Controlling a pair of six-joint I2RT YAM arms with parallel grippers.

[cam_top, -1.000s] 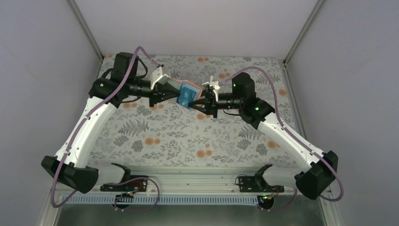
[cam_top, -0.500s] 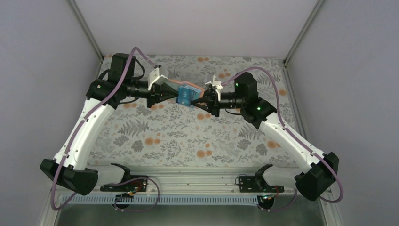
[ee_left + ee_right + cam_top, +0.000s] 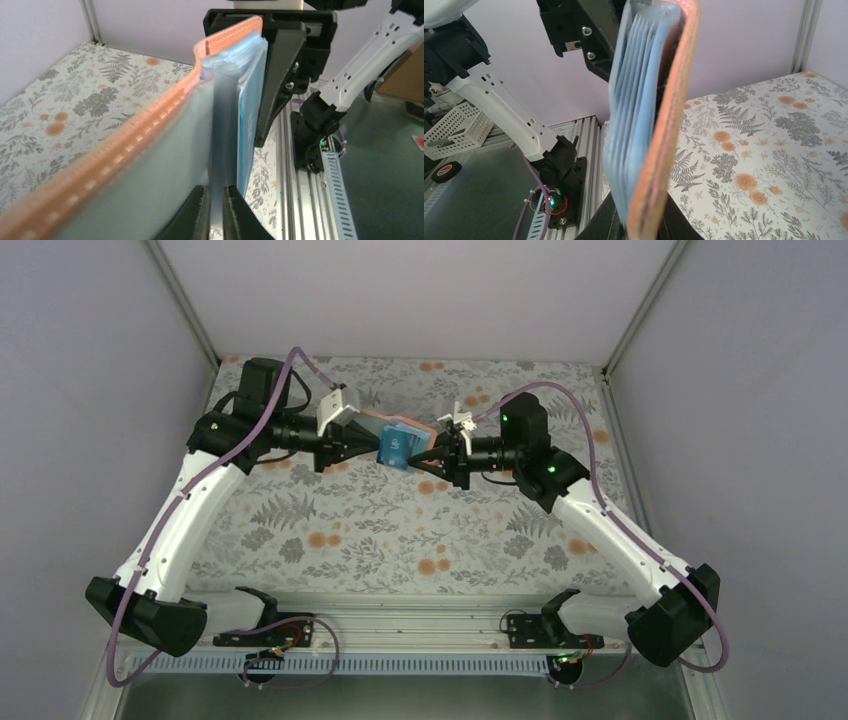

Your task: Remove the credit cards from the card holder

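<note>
An orange stitched card holder with clear blue plastic sleeves hangs in the air between both arms, above the floral table. My left gripper is nearly shut on one clear sleeve of the holder; a blue card shows in the sleeve beside it. My right gripper is shut on the holder's orange cover and sleeve stack from the opposite side. The other cards cannot be made out among the sleeves.
The floral table cover lies below. An aluminium rail runs along the near edge by the arm bases. Grey walls enclose the left, right and back.
Both grippers stayed almost in place with the holder, which now sits a little more closed and level between them. The left gripper has opened a little and the right has closed further.
</note>
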